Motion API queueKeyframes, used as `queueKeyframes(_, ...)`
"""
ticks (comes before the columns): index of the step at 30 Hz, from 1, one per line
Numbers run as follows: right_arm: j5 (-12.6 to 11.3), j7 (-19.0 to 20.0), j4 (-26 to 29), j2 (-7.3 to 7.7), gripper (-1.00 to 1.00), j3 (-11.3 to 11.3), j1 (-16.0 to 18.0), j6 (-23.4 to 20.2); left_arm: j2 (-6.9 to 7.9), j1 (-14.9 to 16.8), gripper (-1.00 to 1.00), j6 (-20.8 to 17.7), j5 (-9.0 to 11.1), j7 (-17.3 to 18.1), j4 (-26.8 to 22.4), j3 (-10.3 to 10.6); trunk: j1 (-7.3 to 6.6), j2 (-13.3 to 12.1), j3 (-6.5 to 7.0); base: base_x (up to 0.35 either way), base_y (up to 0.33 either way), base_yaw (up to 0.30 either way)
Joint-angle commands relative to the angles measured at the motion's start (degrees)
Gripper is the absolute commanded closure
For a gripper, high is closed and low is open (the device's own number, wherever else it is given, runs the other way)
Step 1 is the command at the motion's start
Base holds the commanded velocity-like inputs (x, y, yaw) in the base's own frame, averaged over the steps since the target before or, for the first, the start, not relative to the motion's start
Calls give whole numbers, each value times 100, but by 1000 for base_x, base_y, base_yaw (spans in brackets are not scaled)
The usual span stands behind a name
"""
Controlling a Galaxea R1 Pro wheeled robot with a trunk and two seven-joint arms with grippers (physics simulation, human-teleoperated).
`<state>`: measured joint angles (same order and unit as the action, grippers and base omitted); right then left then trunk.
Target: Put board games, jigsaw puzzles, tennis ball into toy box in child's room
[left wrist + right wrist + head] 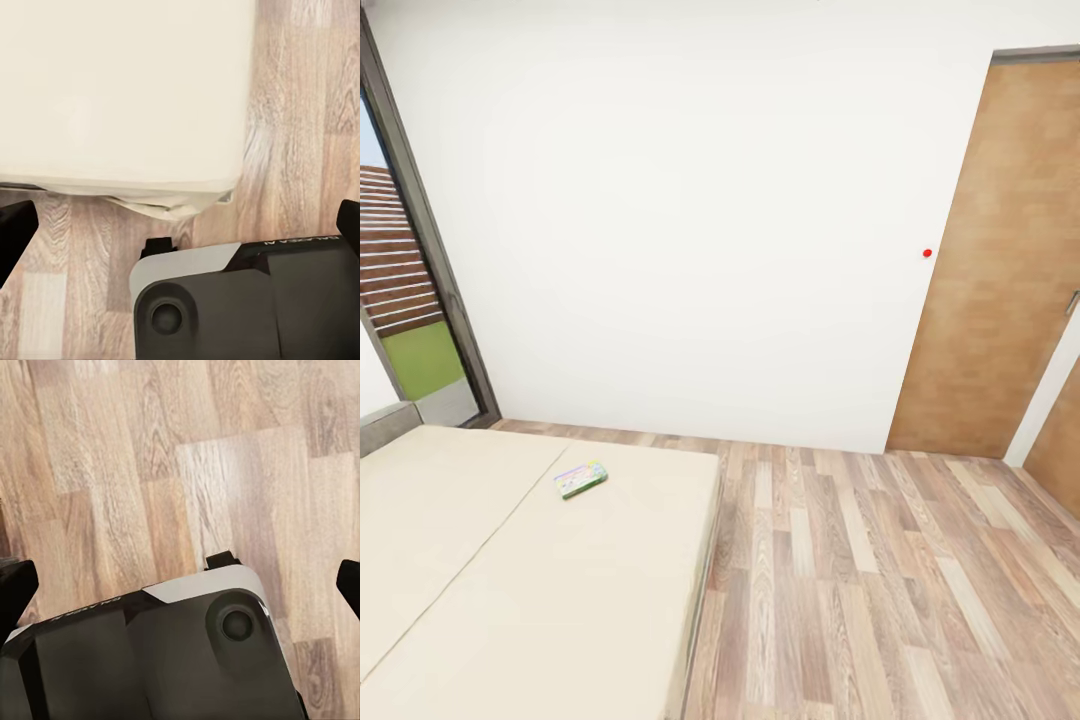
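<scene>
**Robot at the bed, one game box within sight, nothing in hand**

Nearest the camera lay the bed (510,590), its beige mattress running from the lower left corner of the head view toward the window. The left wrist camera looked down past the robot's dark base (247,300) at a corner of that mattress over the wood-plank floor (150,457). The right wrist camera looked at bare planks alone. The left claw (180,225) stood wide, its dark fingertips (15,232) at the two sides of its picture with nothing between them. The right claw (180,577) was likewise wide and held nothing.

Farther along the mattress, near its far edge, a small green-edged board game (580,479) lay flat and untouched. Beyond it rose the white wall, with the dark-framed window (420,260) at the left and a wooden door (1000,260) at the right.

By these pictures, this game still had to be collected and carried to the toy box; how the remaining toys stood could not be judged.
</scene>
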<state>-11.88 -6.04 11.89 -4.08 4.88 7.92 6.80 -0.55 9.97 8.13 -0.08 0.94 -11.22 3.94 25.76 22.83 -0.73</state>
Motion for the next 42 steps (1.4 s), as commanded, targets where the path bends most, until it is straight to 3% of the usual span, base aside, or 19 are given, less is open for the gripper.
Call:
queueKeyframes(1,-7,2,-3,-5,-100,45,3,23,3,4,-100,22,-1,-7,6,36,2,8,-8,-48,58,-1)
queueKeyframes(13,-7,5,-3,-5,-100,47,-1,23,5,5,-100,22,-1,-7,6,36,2,8,1,-11,218,-22)
queueKeyframes(42,-7,5,-3,-5,-100,45,0,23,3,4,-100,13,-1,-7,6,36,2,8,181,-91,282,-185)
